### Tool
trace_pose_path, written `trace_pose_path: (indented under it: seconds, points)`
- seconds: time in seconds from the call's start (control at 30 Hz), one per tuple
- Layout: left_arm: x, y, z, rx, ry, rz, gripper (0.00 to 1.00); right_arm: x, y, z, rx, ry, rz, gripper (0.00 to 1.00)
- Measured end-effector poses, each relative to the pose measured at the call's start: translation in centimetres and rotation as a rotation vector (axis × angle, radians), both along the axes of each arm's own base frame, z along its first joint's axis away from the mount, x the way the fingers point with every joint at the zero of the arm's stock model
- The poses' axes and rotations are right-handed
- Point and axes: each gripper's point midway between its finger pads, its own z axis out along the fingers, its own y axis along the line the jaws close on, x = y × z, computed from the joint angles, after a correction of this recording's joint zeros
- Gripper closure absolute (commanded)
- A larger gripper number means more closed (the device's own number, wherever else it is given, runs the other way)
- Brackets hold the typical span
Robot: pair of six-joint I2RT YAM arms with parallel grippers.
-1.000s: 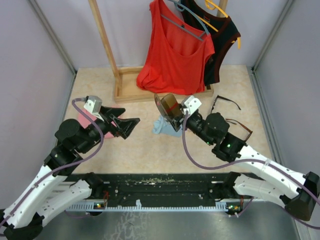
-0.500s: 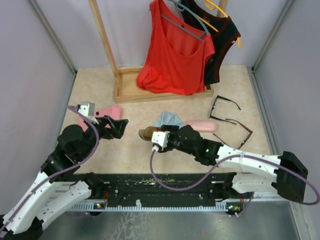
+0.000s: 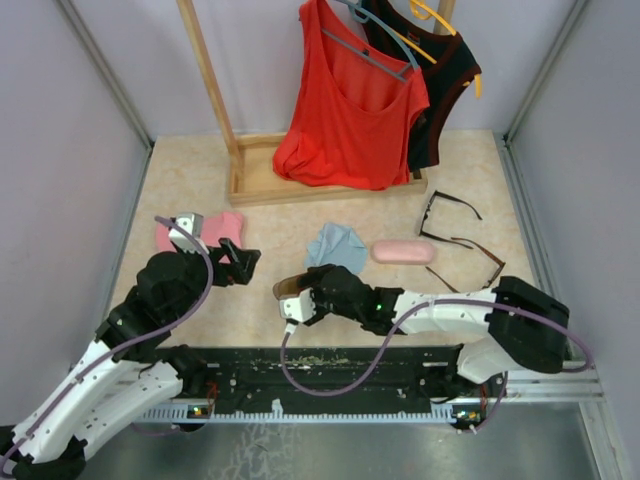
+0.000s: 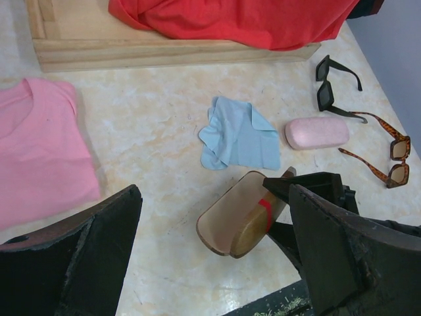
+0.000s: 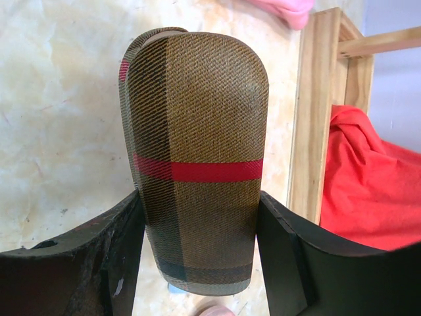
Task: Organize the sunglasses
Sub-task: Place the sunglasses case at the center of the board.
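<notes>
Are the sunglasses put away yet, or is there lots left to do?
Nothing is put away yet. In hand: the right gripper clamps the brown plaid case; the left gripper hangs open and empty. To do: the black sunglasses and the reddish-brown sunglasses both lie loose on the table.

plaid case (image 5: 197,164): coarse woven cloth | pink case (image 4: 316,132): smooth | rack (image 4: 164,54): wood

We see pale lilac walls (image 3: 50,150) with grey metal corner posts (image 3: 105,75) enclosing a beige marbled tabletop (image 3: 200,185); a wooden rack (image 3: 208,75) stands at the back.
</notes>
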Motion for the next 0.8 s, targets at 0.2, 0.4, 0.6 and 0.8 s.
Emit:
trace_pose_path:
  seconds: [0.2, 0.4, 0.6, 0.8]
  points:
    - [-0.1, 0.0, -1.2, 0.004, 0.027, 0.004, 0.03, 0.3, 0.9, -2.3, -0.092, -0.039, 0.037, 1.00]
    - [-0.1, 0.0, -1.8, 0.007, 0.037, 0.005, 0.03, 0.7, 2.4, -2.4, -0.111, -0.094, 0.067, 0.97]
    - [-0.2, 0.1, -2.3, 0.012, 0.047, 0.006, 0.03, 1.0, 2.9, -3.5, -0.151, -0.141, 0.073, 0.93]
    - [-0.2, 0.1, -2.5, 0.014, 0.050, 0.006, 0.03, 1.2, 2.9, -4.3, -0.184, -0.163, 0.070, 0.86]
